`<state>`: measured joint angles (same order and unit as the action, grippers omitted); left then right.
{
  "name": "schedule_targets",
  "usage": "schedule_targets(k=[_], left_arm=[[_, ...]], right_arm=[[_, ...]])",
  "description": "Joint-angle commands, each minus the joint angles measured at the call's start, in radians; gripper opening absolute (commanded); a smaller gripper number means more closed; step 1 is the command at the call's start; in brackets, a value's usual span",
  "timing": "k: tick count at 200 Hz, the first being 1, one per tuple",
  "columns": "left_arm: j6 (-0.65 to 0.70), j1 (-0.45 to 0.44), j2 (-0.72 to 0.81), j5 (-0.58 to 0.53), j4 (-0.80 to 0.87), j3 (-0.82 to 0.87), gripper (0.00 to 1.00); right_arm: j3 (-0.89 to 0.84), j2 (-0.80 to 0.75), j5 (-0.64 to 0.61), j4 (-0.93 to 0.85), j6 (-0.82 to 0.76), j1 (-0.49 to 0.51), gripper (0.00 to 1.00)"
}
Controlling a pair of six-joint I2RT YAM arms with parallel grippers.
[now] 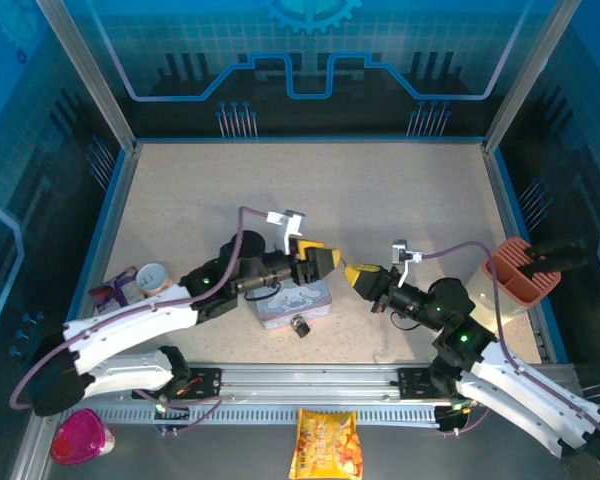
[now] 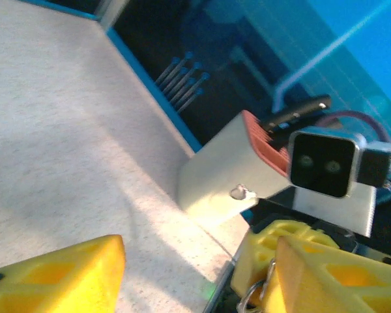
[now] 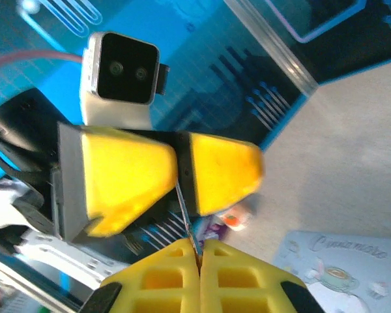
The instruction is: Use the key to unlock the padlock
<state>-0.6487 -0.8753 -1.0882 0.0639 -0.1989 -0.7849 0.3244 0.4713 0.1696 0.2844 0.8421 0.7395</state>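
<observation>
Open table [image 1: 380, 190] beyond arms, tin [image 1: 280, 308] beside padlock [image 1: 301, 326]

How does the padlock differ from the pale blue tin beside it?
The padlock is dark; the tin is pale blue with cartoon pictures. The padlock is far smaller than the tin. The tin is a flat rectangle; the padlock is a compact lump. Both rest on the table.

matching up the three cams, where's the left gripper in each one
top external: left gripper sits just left of centre, by the far corner of the tin, pointing right.
left wrist: one of its yellow fingers is at bottom left.
right wrist: upper middle, yellow fingers below a white camera.
shared landmark: the speckled tabletop.
</observation>
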Motion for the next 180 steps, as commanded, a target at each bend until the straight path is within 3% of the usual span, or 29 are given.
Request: schedule_targets(k=[1,25,55,79,119,142,180], left_arm=[[-0.029,0.059,0.179,-0.080,0.307,0.025,0.69],[-0.009,0.060,0.247,-0.230,0.716,-0.068,0.76],[-0.084,0.041,0.139,-0.219,1.052,-0.225,0.72],[-0.172,-0.075,0.016,-0.233,1.202,-0.301,0.70],[-0.359,-0.318,-0.200,-0.320,1.329,-0.378,0.68],[-0.487,-0.349,-0.245,-0.318,1.290,-0.326,0.67],[-0.570,-0.352,-0.284,-0.329,1.106,-0.243,0.66]], right_arm=[[0.120,-0.055,-0.101,-0.438,-0.175,0.009,0.00],[0.165,-0.087,-0.182,-0.662,-0.233,0.009,0.00],[0.198,-0.054,-0.214,-0.759,-0.245,0.009,0.00],[0.194,-0.033,-0.254,-0.774,-0.226,0.009,0.00],[0.162,-0.025,-0.253,-0.728,-0.190,0.012,0.00],[0.153,-0.013,-0.237,-0.698,-0.179,0.012,0.00],[0.142,0.000,-0.227,-0.671,-0.172,0.014,0.00]])
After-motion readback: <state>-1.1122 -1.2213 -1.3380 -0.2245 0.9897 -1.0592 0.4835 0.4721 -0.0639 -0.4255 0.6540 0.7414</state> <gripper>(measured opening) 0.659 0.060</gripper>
